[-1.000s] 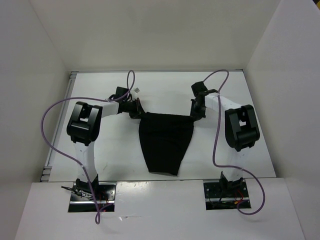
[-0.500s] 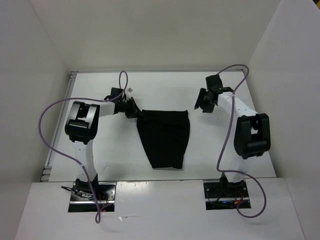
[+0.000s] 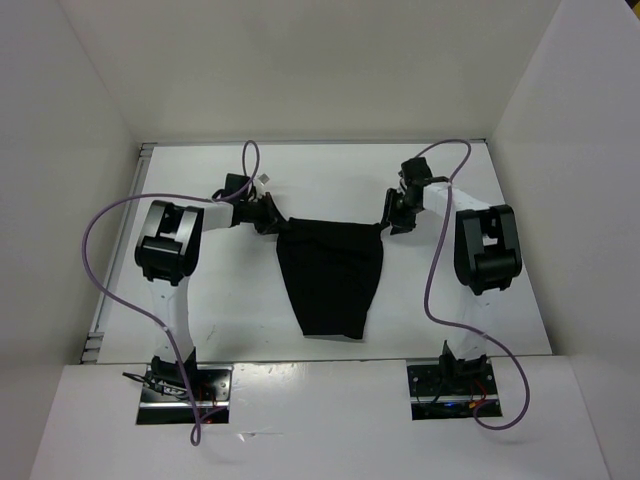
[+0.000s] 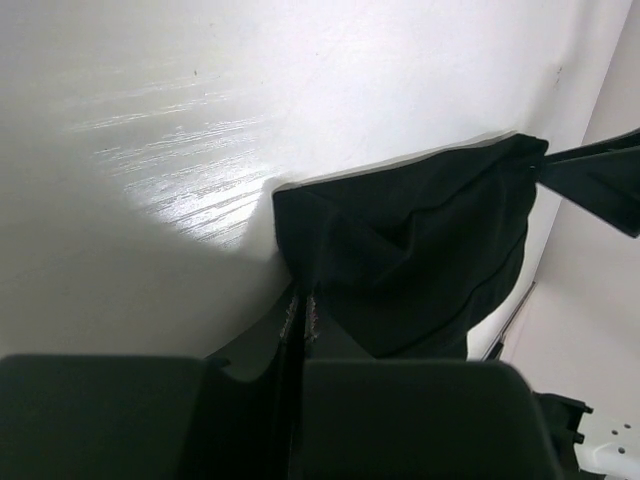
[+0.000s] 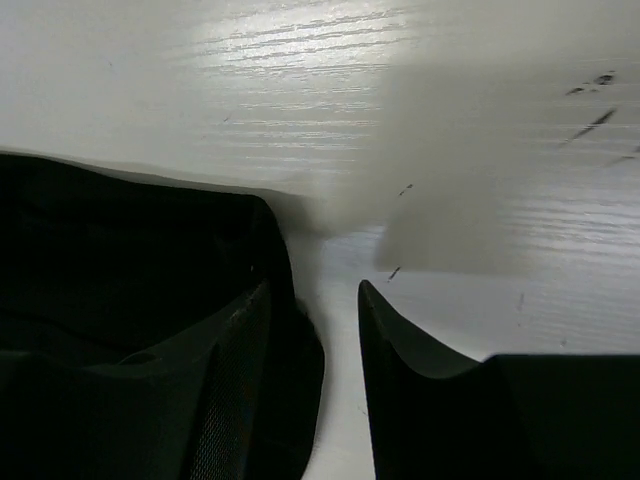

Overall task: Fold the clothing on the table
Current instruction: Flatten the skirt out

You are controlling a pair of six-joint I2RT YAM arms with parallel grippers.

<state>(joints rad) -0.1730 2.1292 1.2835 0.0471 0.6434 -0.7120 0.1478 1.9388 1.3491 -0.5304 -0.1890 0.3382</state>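
Two purple cables (image 3: 86, 242) around the arms, white walls (image 3: 300, 70) around the table (image 3: 230, 290). For the clothing (image 3: 330, 280): lies flat mid-table, plain black, wide at the far edge, narrows toward the arm bases. Left gripper (image 3: 276, 224): pinches the far left corner. Right gripper (image 3: 390, 222): stands spread at the far right corner, one finger over the cloth edge.

The corner of the clothing (image 4: 430, 250) vanishes between the pressed-together fingers of the left gripper (image 4: 301, 312). In the right wrist view the clothing runs off the left and bottom edges, partly covered by one finger of the right gripper (image 5: 315, 292).
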